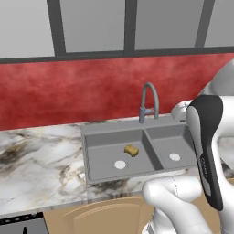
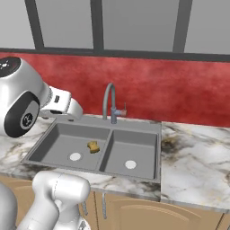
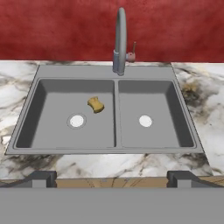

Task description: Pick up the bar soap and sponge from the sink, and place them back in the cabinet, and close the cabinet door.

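Claw [image 3: 112,177] spread wide and empty, tips parted at the bottom of the hand view, hanging above the near edge of the tabletop [image 3: 17,87] and looking down into the sink [image 3: 116,148]. Sponge [image 3: 96,104] lying in the left basin, toward its back and near the divider, just behind the white drain disc [image 3: 76,121] and apart from it; seen also in both base views [image 1: 131,150] [image 2: 93,146]. Faucet [image 3: 120,39] standing at the back rim over the divider. Right basin holding nothing but its own drain. No pink bar soap to be found in either basin, so likely dealt with or hidden; cabinet doors in sight below the sink. Step in hand, by the look of it: lining up on the sponge. Next move probably calls for reaching forward and down into the left basin, keeping clear of the faucet and divider, straddling the sponge across its narrow sides, then closing
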You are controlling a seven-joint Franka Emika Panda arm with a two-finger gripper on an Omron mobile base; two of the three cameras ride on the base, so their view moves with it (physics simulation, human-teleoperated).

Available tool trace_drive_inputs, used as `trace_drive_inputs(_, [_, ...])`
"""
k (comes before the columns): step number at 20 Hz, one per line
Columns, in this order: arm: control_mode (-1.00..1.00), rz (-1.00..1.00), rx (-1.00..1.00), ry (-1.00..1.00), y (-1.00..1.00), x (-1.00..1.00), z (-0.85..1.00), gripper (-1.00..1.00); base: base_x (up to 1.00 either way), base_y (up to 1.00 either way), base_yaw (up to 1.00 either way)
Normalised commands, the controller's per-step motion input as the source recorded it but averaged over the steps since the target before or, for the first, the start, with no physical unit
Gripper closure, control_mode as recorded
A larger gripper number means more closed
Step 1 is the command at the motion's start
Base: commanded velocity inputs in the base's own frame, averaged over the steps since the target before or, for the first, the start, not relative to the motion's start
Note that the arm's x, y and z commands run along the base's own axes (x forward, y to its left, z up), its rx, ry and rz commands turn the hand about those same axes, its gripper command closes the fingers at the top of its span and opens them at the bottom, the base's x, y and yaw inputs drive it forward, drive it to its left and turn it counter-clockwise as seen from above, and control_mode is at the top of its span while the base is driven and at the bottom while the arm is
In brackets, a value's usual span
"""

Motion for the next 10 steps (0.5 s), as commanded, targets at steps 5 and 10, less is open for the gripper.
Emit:
trace_drive_inputs(5, [1.0, 0.0, 0.0, 0.0, 0.0, 0.0, 0.0, -1.0, 0.31, 0.12, 0.0])
trace_drive_inputs(10, [-1.0, 0.0, 0.0, 0.0, 0.13, 0.2, -0.01, -1.0, 0.11, 0.07, 0.0])
